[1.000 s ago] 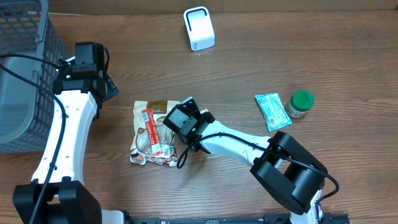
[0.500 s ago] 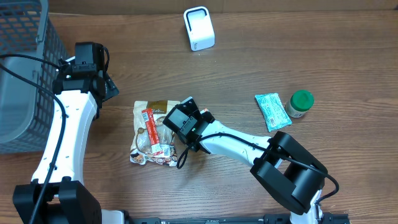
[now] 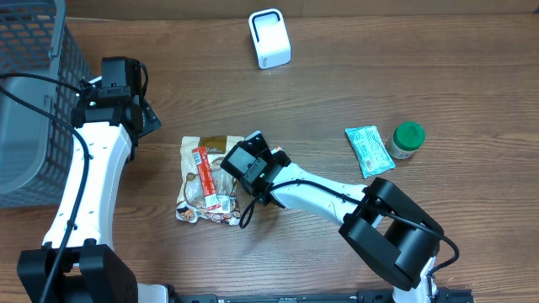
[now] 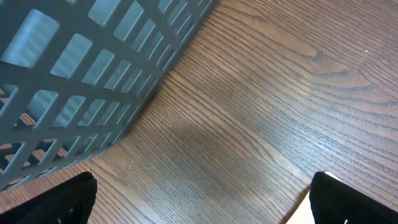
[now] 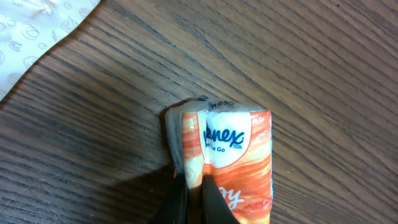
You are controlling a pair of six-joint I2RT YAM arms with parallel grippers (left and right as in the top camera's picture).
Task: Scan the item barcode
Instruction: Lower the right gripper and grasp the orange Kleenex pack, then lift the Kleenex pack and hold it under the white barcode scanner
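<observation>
In the right wrist view an orange-and-white Kleenex tissue pack (image 5: 227, 155) lies on the wood. My right gripper (image 5: 195, 190) is shut on a thin fold at the pack's left edge. Seen from overhead, the right gripper (image 3: 249, 168) sits low at the table's middle and hides the pack beneath it. The white barcode scanner (image 3: 269, 38) stands at the back centre, well away. My left gripper (image 4: 202, 199) is open over bare wood beside the basket, with nothing between its fingers (image 4: 68, 199).
A grey mesh basket (image 3: 29, 93) fills the far left. A crinkled snack bag (image 3: 205, 181) lies just left of the right gripper. A teal packet (image 3: 368, 150) and a green-capped jar (image 3: 407, 139) lie at the right.
</observation>
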